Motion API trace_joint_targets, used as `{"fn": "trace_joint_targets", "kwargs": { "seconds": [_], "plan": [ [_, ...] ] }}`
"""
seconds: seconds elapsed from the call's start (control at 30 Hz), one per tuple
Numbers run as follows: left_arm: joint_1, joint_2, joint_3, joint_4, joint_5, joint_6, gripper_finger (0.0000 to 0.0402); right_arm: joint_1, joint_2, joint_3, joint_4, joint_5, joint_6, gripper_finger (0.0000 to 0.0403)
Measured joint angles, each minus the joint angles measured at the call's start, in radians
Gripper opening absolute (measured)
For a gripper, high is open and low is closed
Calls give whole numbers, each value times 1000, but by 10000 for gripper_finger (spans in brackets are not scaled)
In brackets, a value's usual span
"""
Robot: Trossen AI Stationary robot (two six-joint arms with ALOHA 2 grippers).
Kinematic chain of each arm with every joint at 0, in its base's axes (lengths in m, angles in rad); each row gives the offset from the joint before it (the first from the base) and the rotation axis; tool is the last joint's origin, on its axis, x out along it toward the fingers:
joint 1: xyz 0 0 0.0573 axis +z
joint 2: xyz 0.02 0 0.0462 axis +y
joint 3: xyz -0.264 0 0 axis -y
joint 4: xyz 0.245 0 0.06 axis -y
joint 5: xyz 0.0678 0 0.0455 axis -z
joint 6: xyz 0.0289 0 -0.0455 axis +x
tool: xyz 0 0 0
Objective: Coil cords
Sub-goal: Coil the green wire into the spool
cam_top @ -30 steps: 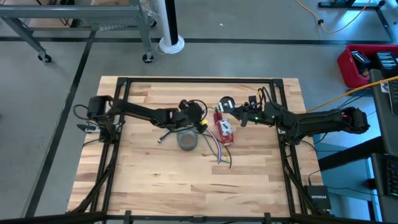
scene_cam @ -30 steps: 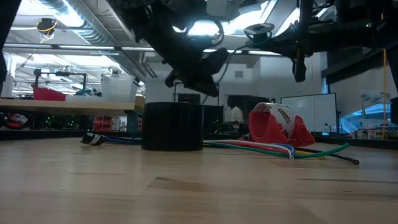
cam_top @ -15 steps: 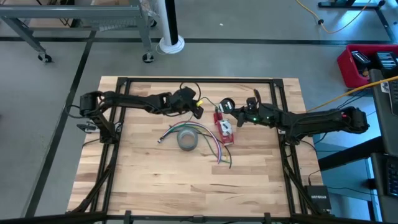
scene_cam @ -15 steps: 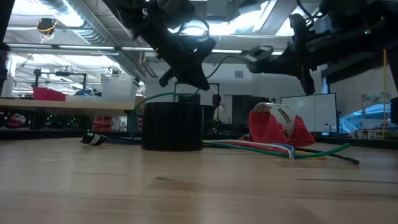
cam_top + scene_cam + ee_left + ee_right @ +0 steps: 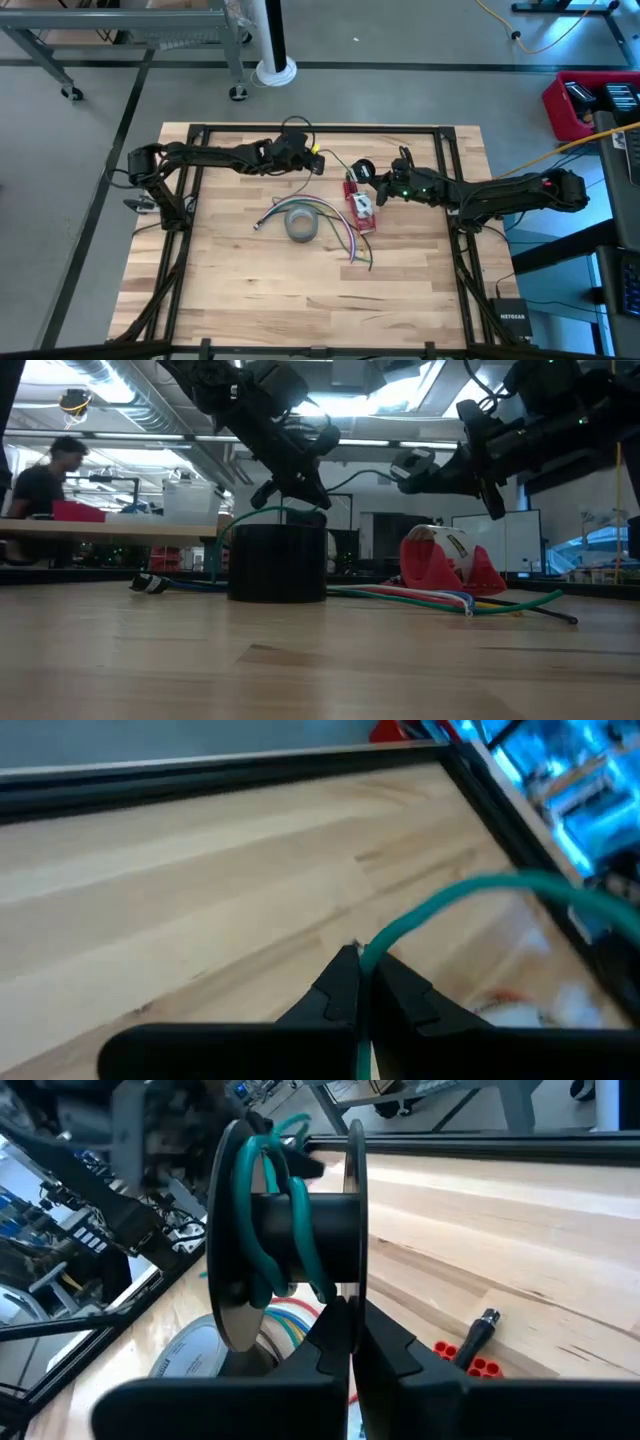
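Note:
A thin green cord lies partly on the table, its plug end near the grey tape roll. It rises to my left gripper, which is shut on it, and runs on to a small black spool. Several green turns are wound on the spool's hub. My right gripper is shut on the spool, above the table's far middle. In the low view, the left gripper hangs above the tape roll and the spool further right. My left gripper pinches a single strand of the green cord between its two fingertips, along its length between the table and the spool. The cord curves away beyond the fingertips, lifted off the table. My right gripper pinches the rim of one spool flange between its two fingers. The spool is lifted clear of the table with its axle lying across the fingers and the wound cord beside them.
A red tape dispenser and a bundle of coloured wires lie just right of the tape roll, below both grippers. The near half of the wooden table is bare. A person is in the room beyond the table.
My left gripper has gone from beside the tape roll toward the table's far edge and a little left, still shut on the cord, drawing a green loop up off the table. My right gripper has tipped with the spool and stayed roughly in place.

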Motion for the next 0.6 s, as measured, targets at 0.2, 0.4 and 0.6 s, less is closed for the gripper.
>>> {"fn": "trace_joint_targets", "kwargs": {
  "seconds": [0.2,0.4,0.6],
  "plan": [
    [33,0,0,15,1,-64,0,0,0,39,-42,0,-91,3],
    [42,0,0,118,-2,-86,0,0,7,105,-174,4,-198,3],
    [38,0,0,165,-2,-75,0,0,45,159,-247,18,-229,3]
  ]
}}
